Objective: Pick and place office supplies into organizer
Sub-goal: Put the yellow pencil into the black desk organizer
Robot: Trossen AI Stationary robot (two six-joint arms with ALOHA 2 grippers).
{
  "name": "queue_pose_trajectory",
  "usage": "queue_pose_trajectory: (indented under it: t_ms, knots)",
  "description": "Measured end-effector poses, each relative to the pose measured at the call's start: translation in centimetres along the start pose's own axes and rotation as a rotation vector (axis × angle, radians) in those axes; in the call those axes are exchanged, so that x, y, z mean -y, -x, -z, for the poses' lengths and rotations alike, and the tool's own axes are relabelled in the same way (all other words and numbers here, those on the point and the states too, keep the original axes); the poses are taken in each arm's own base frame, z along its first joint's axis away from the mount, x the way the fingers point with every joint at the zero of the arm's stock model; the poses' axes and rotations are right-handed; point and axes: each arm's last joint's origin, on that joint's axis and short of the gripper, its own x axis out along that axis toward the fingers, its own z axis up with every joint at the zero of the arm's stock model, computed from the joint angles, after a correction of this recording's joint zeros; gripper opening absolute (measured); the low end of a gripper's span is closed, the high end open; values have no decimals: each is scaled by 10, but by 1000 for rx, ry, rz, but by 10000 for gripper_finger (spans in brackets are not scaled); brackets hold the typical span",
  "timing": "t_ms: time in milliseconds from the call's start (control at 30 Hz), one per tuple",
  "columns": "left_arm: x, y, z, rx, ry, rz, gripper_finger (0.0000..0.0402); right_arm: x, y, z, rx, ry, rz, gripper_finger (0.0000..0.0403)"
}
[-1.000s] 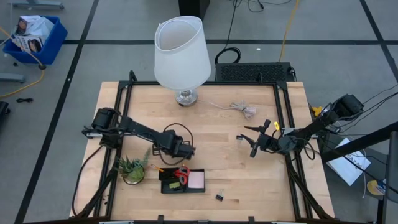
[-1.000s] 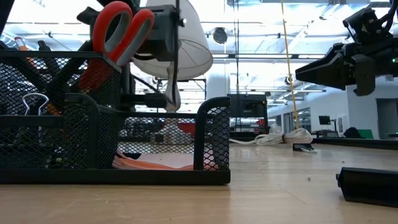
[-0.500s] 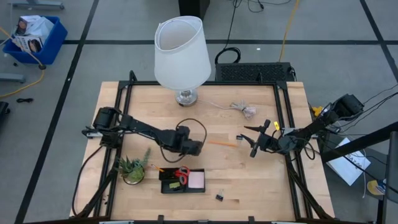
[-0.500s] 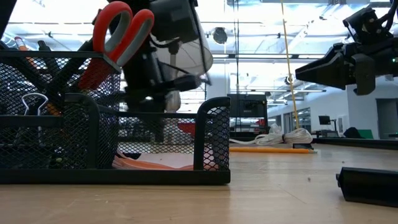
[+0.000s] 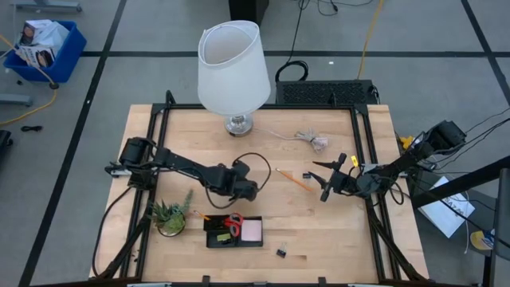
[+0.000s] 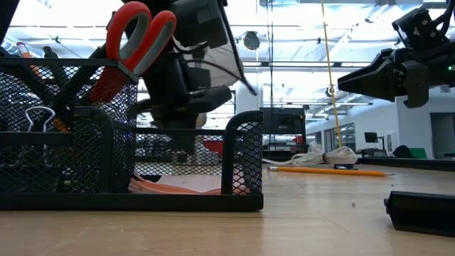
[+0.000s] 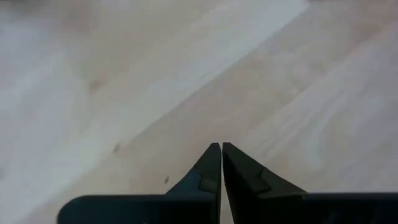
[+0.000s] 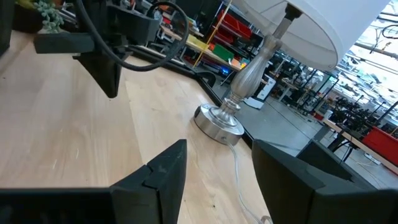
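Observation:
The black mesh organizer (image 5: 233,232) stands near the table's front edge. It holds the red-handled scissors (image 5: 233,221), which stand upright in the low view (image 6: 138,35), and the pink sticky-note pad (image 5: 253,231). An orange pencil (image 5: 293,179) lies slantwise on the table between the two grippers; it also shows in the low view (image 6: 327,171). My left gripper (image 5: 255,190) is shut and empty just left of the pencil, fingertips together (image 7: 221,152) over bare wood. My right gripper (image 5: 323,180) hovers open and empty to the pencil's right; its wrist view (image 8: 217,180) shows the gap.
A white-shaded lamp (image 5: 233,68) stands at the far edge, with a pale cable bundle (image 5: 315,142) to its right. A small potted plant (image 5: 169,214) is left of the organizer. One black binder clip (image 5: 281,253) lies at the front edge, another (image 5: 306,175) beside the pencil.
My left gripper has moved from beside the organizer toward the table's right edge and a little away from it. The orange pencil has come into view on the table, then slid farther right and turned from level to slanting, now lying apart from the gripper.

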Motion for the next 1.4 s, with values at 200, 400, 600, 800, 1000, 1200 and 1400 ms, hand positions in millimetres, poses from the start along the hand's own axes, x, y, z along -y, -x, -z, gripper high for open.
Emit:
queue_pose_trajectory:
  t_ms: [200,400,600,800,1000,1200,1400]
  knots:
    - [13,15,8,176,-124,0,20,0,0,0,-1,1,0,172]
    - [34,53,26,372,-286,87,4,0,0,0,1,-1,0,176]
    - [36,94,39,508,-482,404,22,0,0,0,-1,2,0,175]
    - [-10,113,53,656,-564,671,49,0,0,0,1,-1,0,174]
    - [-71,129,49,791,-548,835,62,0,0,0,2,-4,1,177]
    - [-117,115,68,872,-599,1005,54,0,0,-1,4,-8,2,172]
    - [-150,92,84,856,-534,954,38,2,0,-3,22,-66,9,176]
